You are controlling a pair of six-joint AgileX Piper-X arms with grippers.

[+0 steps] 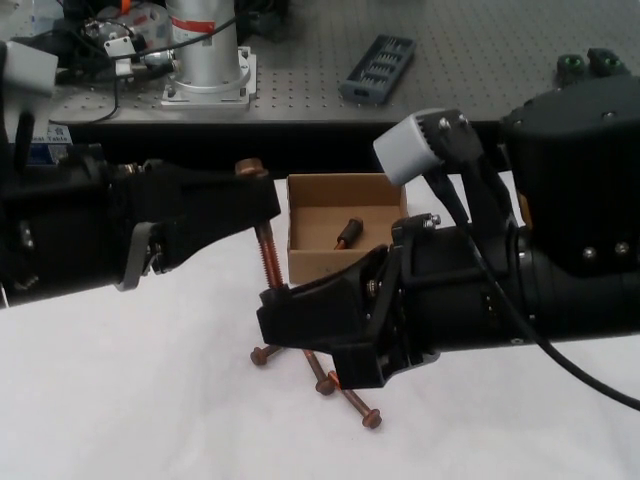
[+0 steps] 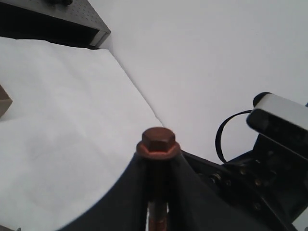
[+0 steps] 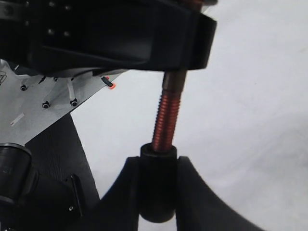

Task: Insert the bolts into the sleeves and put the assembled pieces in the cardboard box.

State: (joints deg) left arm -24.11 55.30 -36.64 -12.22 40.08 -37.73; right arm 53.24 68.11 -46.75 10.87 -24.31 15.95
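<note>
clamping bolt (image 1: 266,252) upright under its head, left pincer (image 1: 262,203) level, right pincer (image 3: 158,166) below gripping sleeve (image 3: 158,192) on the thread end

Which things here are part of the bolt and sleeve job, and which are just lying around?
Job: copper-coloured threaded bolt, black cylindrical sleeve, open brown cardboard box, loose copper-coloured bolts.
Lying about: blue-grey ridged plastic tray, silver metal post.
</note>
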